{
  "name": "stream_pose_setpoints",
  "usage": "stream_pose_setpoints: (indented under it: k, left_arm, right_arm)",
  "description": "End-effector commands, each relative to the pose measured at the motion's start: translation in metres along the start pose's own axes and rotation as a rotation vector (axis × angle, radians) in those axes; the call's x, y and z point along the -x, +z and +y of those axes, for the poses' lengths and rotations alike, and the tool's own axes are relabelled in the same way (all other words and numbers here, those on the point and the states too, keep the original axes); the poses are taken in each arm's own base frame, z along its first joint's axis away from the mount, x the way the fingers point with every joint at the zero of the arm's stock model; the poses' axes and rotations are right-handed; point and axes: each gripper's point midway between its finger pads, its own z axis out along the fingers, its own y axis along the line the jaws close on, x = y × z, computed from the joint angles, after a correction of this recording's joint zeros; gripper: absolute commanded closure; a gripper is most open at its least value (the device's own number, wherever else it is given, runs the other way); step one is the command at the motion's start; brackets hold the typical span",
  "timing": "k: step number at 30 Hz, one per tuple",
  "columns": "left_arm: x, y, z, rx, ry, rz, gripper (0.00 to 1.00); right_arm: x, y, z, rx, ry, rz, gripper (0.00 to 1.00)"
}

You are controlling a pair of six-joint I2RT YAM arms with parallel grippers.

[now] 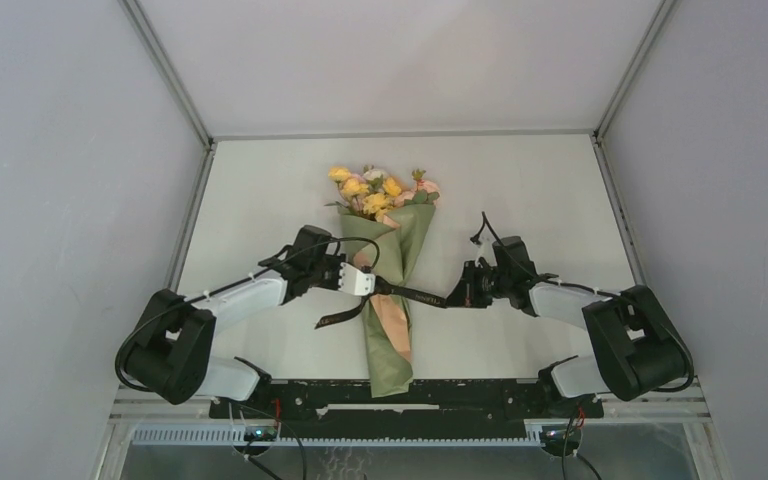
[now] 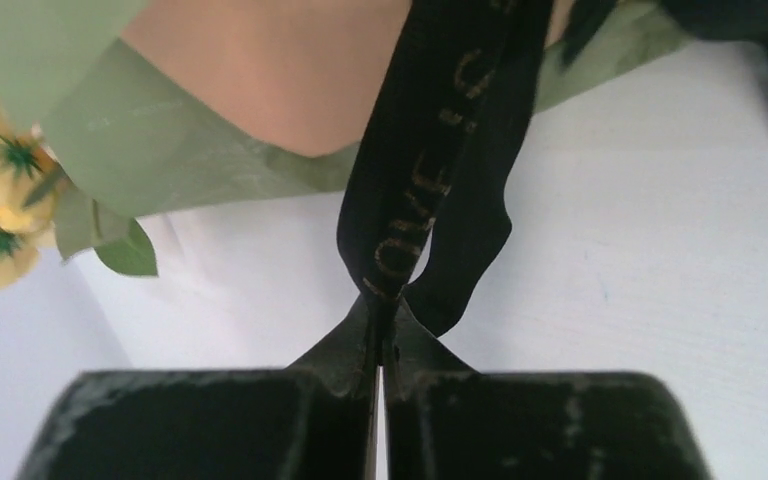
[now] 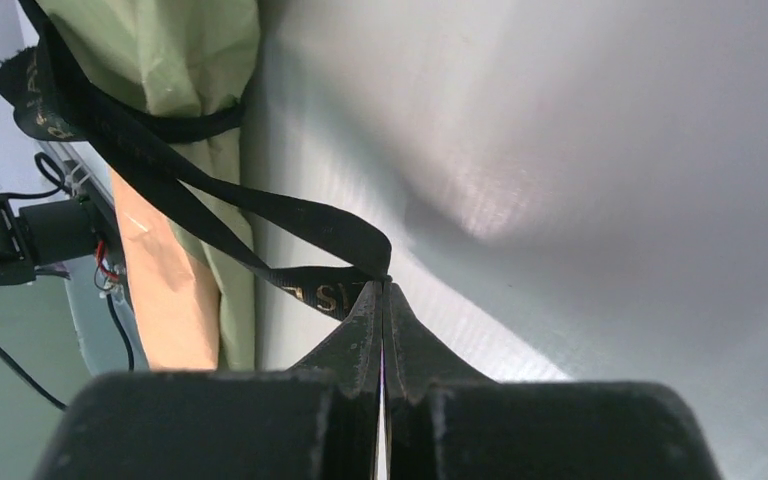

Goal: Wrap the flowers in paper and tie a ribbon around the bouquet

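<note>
The bouquet (image 1: 388, 300) lies lengthwise mid-table, the flowers (image 1: 380, 190) at its far end. Olive paper (image 1: 392, 250) wraps them, with peach lining (image 1: 392, 322) showing near the stem end. A black ribbon (image 1: 415, 294) with gold lettering crosses the cone's waist. My left gripper (image 1: 370, 284) is at the cone's left side, shut on the ribbon (image 2: 422, 190). My right gripper (image 1: 457, 295) sits right of the cone, shut on a loop of the ribbon, which runs back to a band round the paper (image 3: 195, 60). A loose tail (image 1: 338, 316) trails left of the cone.
Grey walls close in the white table (image 1: 550, 190) on the left, right and back. A black rail (image 1: 390, 395) with the arm bases runs along the near edge, close to the cone's stem end. Robot cables (image 1: 485, 232) arch above the right wrist.
</note>
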Motion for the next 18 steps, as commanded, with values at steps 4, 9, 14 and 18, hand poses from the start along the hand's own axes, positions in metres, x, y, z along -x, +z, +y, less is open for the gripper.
stream_pose_setpoints:
  k: [4, 9, 14, 18]
  left_arm:
    - [0.03, -0.015, 0.026, 0.027, 0.027, -0.119, 0.33]
    - [0.012, -0.041, 0.017, -0.079, 0.045, -0.108, 0.1]
    - [0.023, -0.073, 0.002, -0.203, 0.064, -0.184, 0.05]
    - [0.091, -0.099, -0.002, -0.236, -0.084, -0.396, 0.42]
  right_arm:
    - [0.025, 0.009, 0.043, 0.115, -0.076, -0.047, 1.0]
    - [0.026, 0.009, 0.049, 0.126, -0.087, -0.05, 1.0]
    - [0.026, 0.011, 0.052, 0.13, -0.096, -0.05, 1.0]
    - [0.027, 0.011, 0.053, 0.128, -0.101, -0.056, 1.0]
